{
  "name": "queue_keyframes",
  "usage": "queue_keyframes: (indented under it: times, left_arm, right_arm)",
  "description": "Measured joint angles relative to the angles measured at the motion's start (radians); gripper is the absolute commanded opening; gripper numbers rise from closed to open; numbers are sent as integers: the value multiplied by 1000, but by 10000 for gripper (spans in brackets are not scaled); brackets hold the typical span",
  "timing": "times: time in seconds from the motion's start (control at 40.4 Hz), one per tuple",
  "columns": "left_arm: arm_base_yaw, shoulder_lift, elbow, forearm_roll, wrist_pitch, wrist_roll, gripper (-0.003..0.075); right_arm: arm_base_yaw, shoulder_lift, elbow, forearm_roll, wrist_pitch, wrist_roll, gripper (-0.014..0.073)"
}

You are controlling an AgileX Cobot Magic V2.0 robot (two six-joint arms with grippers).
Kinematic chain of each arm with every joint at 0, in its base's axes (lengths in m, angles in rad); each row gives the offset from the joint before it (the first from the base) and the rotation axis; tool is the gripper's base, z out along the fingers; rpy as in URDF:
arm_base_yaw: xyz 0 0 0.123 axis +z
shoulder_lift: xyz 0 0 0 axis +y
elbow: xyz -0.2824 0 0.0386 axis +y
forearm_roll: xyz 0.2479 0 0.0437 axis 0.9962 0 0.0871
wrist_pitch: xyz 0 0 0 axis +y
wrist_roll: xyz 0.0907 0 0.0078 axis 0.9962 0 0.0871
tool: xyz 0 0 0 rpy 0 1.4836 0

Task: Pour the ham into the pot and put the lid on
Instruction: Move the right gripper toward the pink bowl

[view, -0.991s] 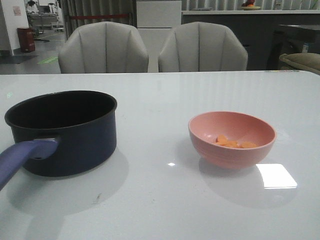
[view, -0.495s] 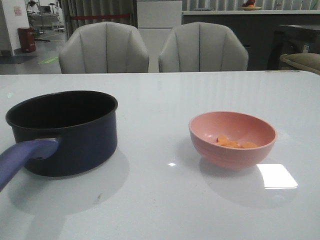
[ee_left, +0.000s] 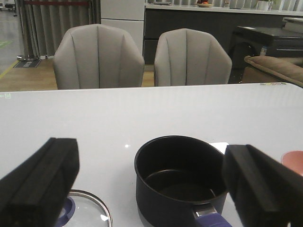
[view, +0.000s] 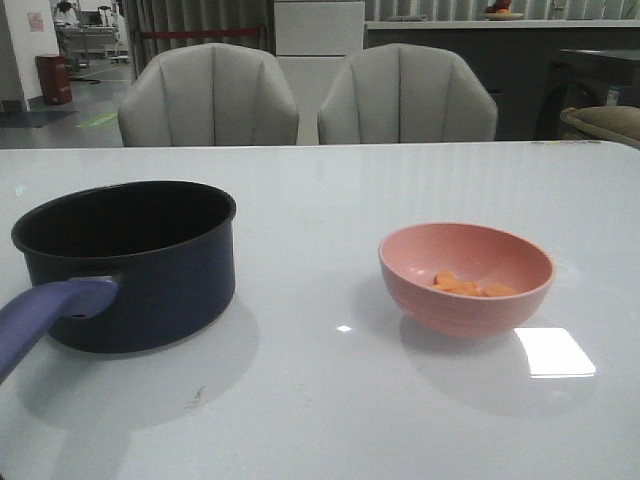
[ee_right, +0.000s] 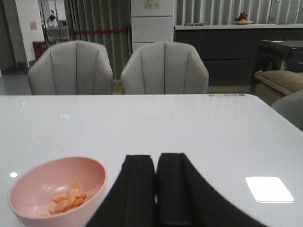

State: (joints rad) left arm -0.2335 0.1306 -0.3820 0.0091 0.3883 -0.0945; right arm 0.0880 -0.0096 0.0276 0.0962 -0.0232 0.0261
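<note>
A: Two containers stand on the table: the pot at the left of the front view and a pink bowl right of centre, well apart.

B: What is in them?

A: The ham, a small heap of orange chunks, lies in the bottom of the bowl. In the right wrist view the bowl sits at the lower left and the chunks show clearly inside it. The pot looks black inside; in the left wrist view its interior shows nothing but the dark bottom.

B: And the handle?

A: It runs from the pot toward the lower left corner of the front view.

B: Where is the lid?

A: Only in the left wrist view, at the bottom left: the lid lies flat on the table just beside the pot, partly hidden behind one finger.

B: The grippers?

A: The left gripper has its fingers spread wide, holding nothing. The right gripper has its fingers pressed together, nothing between them, held up well short of the bowl.

B: Anything else?

A: Two grey chairs stand behind the table.
</note>
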Motion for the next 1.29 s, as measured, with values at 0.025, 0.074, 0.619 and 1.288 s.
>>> queue_keyframes:
  times: [0.025,0.074,0.619,1.288]
  left_arm:
    - [0,0,0,0,-3,0,658]
    - [0,0,0,0,-8,0,658]
    - [0,0,0,0,-12,0,658]
    - [0,0,0,0,-16,0,658]
  right_arm:
    - [0,0,-3,13,3,11,147]
    - [0,0,-20,35,23,23,147]
    - [0,312,-276,52,332,-16,152]
    - [4,1019,-642,91,413,-17,493]
